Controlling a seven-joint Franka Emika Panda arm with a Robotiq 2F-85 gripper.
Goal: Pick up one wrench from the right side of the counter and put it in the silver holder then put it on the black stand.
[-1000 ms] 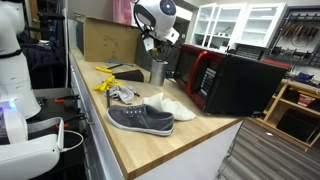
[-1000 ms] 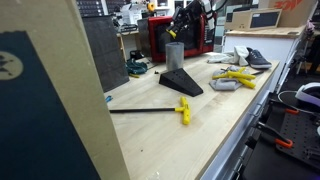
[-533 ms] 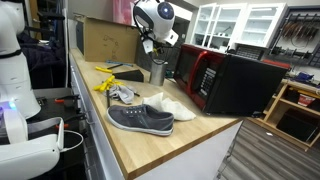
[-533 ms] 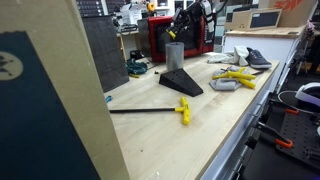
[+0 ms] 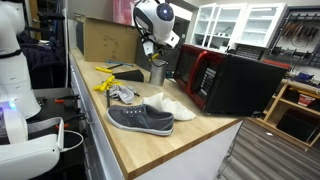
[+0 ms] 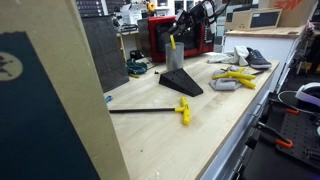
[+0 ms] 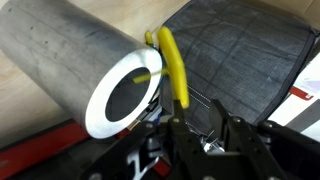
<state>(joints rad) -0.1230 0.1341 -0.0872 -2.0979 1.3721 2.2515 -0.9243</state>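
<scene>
The wrench (image 7: 172, 62) runs partly hidden into the silver cup.

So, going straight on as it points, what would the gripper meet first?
Likely the rim of the silver cup; the yellow wrench just released is at it, depth unclear.

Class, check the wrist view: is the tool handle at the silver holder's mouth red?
No, the tool handle beside the rim of the silver holder is plainly yellow.

I work in a workshop-like lab: tool board (image 5: 298, 32), white cabinets (image 5: 240, 22), microwave (image 5: 235, 82) on my wooden desk (image 5: 150, 148).
</scene>
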